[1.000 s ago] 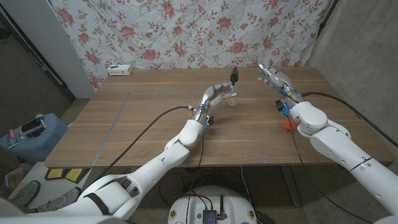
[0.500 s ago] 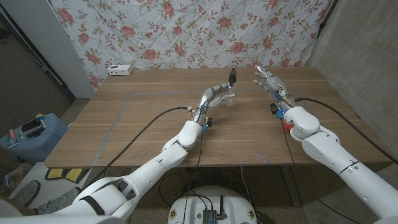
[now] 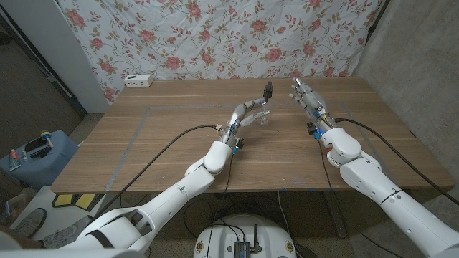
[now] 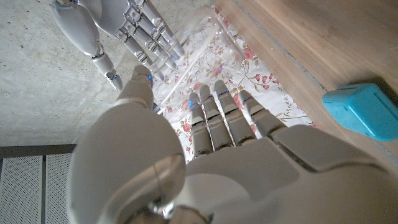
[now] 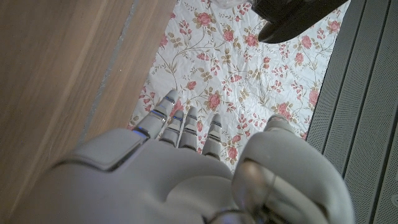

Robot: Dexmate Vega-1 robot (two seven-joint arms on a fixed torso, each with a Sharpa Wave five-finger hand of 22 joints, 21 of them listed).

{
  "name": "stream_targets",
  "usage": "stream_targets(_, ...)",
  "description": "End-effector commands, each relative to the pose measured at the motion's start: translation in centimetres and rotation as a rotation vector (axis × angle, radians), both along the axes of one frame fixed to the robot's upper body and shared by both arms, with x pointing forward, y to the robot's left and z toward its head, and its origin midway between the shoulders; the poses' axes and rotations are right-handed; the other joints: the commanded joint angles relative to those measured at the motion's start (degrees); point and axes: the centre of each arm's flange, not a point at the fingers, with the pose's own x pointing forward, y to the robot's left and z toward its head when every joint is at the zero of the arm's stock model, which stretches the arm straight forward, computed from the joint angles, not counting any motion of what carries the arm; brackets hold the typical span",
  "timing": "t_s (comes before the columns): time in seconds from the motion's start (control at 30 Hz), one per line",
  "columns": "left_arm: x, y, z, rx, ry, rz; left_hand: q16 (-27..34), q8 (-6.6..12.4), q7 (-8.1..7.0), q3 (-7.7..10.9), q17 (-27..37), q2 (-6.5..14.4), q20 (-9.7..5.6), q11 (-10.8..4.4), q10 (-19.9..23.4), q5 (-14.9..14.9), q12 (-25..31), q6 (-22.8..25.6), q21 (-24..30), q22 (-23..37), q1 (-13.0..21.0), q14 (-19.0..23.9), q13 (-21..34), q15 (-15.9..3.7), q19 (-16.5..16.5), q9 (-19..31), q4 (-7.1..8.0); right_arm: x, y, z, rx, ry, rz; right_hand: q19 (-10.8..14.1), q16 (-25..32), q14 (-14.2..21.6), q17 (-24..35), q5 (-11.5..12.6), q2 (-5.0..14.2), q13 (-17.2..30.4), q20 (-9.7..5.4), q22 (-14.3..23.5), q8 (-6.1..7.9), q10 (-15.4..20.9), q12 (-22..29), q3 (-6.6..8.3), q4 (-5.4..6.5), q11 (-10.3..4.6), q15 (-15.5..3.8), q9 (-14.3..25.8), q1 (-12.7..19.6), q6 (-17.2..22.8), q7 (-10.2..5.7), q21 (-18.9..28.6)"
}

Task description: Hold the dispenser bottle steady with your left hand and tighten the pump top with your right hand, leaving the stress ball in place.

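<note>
A small clear dispenser bottle (image 3: 267, 115) with a black pump top (image 3: 269, 89) is held above the far middle of the table. My left hand (image 3: 252, 111) holds the bottle's body from the left. In the left wrist view its fingers (image 4: 217, 109) reach around the clear bottle (image 4: 198, 37). My right hand (image 3: 304, 93) hovers just right of the pump, fingers apart, holding nothing and apart from it. Its fingers (image 4: 146, 28) hang close beside the bottle in the left wrist view. The black pump top (image 5: 298, 15) lies just beyond my right hand (image 5: 186, 168) in the right wrist view.
A white device (image 3: 138, 79) lies at the table's far left edge. A teal block (image 4: 367, 109) sits on the wood in the left wrist view. Floral cloth (image 3: 215, 36) hangs behind the table. A cable (image 3: 165, 147) runs along my left arm over the table (image 3: 143, 143).
My right hand has moved left a little, but is still apart from the pump top. The left hand has stayed on the bottle. A red thing near my right forearm is now covered.
</note>
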Motion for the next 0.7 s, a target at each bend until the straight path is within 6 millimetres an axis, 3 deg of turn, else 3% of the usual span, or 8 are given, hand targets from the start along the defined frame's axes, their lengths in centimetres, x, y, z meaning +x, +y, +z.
stream_targets(0.03, -0.03, 0.52, -0.92, 0.029, 0.018, 0.027, 0.1, -0.11, -0.24, -0.4, 0.2, 0.7, -1.21, -0.14, -2.8, 0.6, -0.4, -2.8, 0.1, 0.2, -1.4, -2.3, -0.2, -5.41, -0.9, 0.1, 0.81, 0.71, 0.85, -0.93, 0.046, 0.001, 0.046, -1.0, -0.2, -0.5, 0.1, 0.2, 0.26, 0.0, -1.94, -0.1, -0.16, -1.0, -0.3, -0.24, 0.89, -0.48, -0.42, -0.1, -1.1, -2.1, 0.37, -0.3)
stream_targets(0.33, 0.12, 0.77, -1.47, 0.043, 0.027, 0.041, 0.2, -0.02, -0.61, -1.35, 0.1, 0.9, -1.18, 0.01, -6.0, 0.6, -0.4, -6.3, 0.1, 0.3, -2.3, -4.4, -0.5, -5.52, -2.0, 0.0, 0.85, 1.05, 1.12, -1.35, 0.066, 0.006, 0.056, -2.4, -0.5, -1.8, -0.1, 0.4, 0.6, -0.2, -2.42, -0.1, -0.17, -2.4, -0.6, -0.55, 1.17, -0.69, -0.67, -0.1, -2.2, -4.9, 2.58, -0.5)
stream_targets(0.7, 0.54, 0.79, -1.91, 0.085, 0.027, 0.058, 0.3, -0.02, -1.25, -2.14, 0.2, 1.3, -1.77, -0.75, -8.7, 0.7, -0.3, -9.3, -0.1, 0.2, -3.1, -6.9, -0.6, -5.68, -3.8, -0.1, 0.88, 1.42, 1.33, -1.74, 0.077, 0.019, 0.06, -4.1, -0.4, -1.9, -0.4, 0.5, 0.63, -0.3, -2.15, -0.1, -0.24, -4.4, -0.9, -0.89, 1.24, -0.94, 0.11, -0.2, -3.0, -7.8, 2.8, -0.6)
